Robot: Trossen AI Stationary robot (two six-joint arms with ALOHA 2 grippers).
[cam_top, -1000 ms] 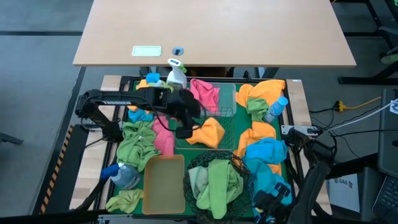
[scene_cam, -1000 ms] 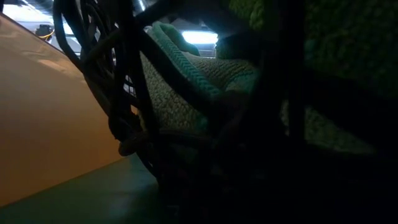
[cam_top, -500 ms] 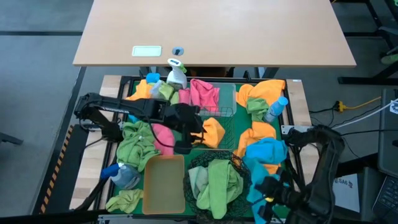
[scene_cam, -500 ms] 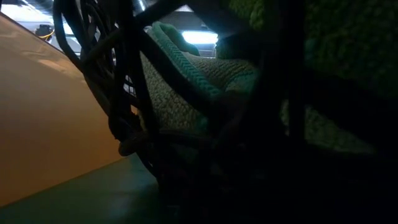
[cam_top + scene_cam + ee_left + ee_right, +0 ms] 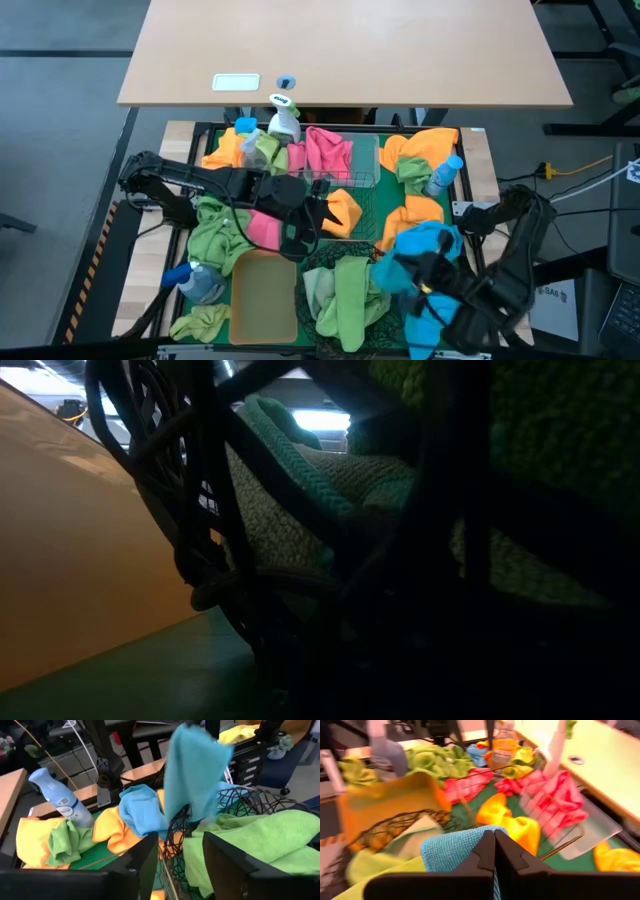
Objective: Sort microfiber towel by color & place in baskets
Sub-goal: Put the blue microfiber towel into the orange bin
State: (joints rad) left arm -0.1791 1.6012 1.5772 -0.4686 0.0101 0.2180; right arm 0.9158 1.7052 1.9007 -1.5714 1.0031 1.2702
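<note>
Two arms are at work, and the bigger change is on the right: a second ago the right gripper sat low at the table's near right corner, and now it has swung inward over the blue pile, its fingers pinched together on a blue towel that hangs lifted from it. I judge this to be a blue cloth on its way to a basket, not yet delivered. The left gripper has slid from the pink towels toward the near side and now hovers over the wire basket, by the orange towel, fingers parted and empty.

The round black mesh basket already holds green towels; the tan bin looks bare. Pink towels lie in a clear plastic bin at the far side. An orange towel lies in the wire basket mid-table, more green at the left. The two grippers are near each other, which could crowd a drop. A spray bottle stands far off.
</note>
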